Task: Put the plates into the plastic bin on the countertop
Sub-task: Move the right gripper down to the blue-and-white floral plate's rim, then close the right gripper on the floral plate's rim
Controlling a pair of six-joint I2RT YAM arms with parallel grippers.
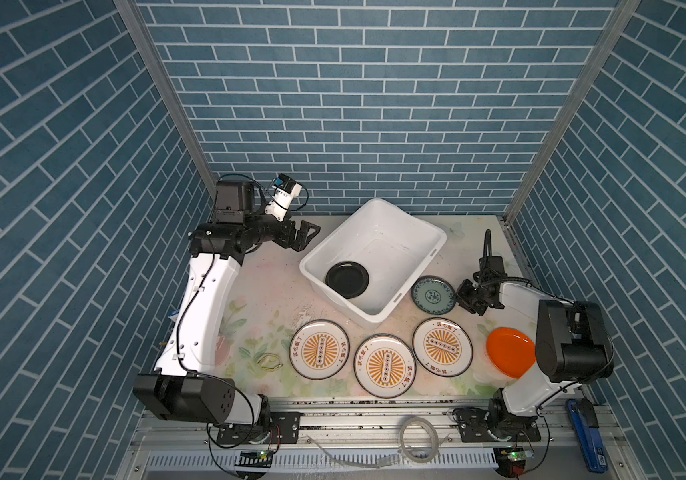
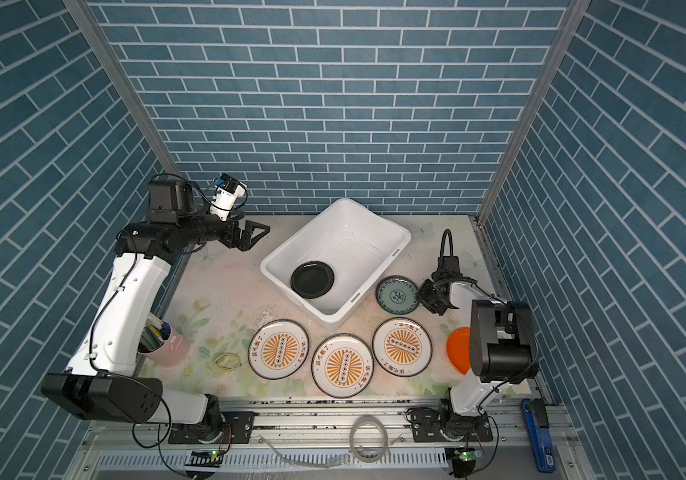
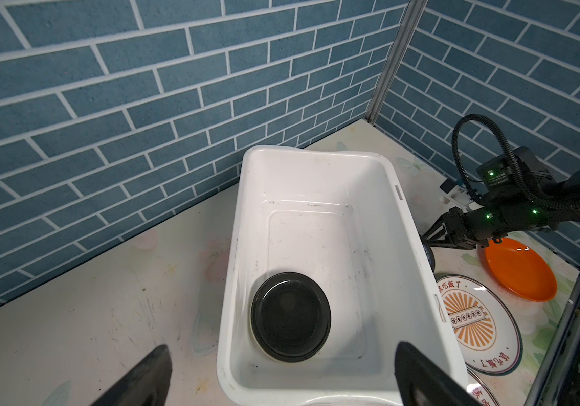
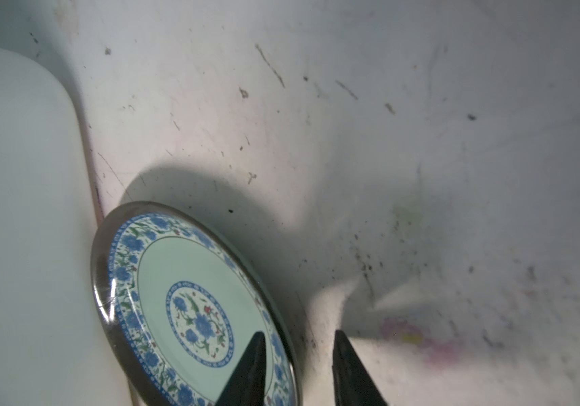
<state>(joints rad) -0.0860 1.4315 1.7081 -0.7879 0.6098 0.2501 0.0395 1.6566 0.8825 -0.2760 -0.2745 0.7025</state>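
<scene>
The white plastic bin (image 1: 333,245) stands at the back middle of the countertop (image 1: 266,291), with a black plate (image 1: 347,279) lying inside it. A teal-patterned plate (image 1: 433,295) lies against the bin's right side. My right gripper (image 4: 299,333) is low at that plate (image 4: 183,281), jaws narrowly open astride its rim, one finger over the plate and one outside. In front lie three sunburst plates (image 1: 319,350) (image 1: 385,365) (image 1: 442,347) and an orange plate (image 1: 507,351). My left gripper (image 1: 310,237) hovers wide open and empty, left of the bin.
Loose rubber bands (image 1: 268,360) lie left of the sunburst plates. A pink cup of pens (image 2: 166,347) stands behind my left arm. Blue tiled walls close in the back and both sides. A blue tool (image 1: 586,436) and coiled tubing (image 1: 416,440) lie on the front rail.
</scene>
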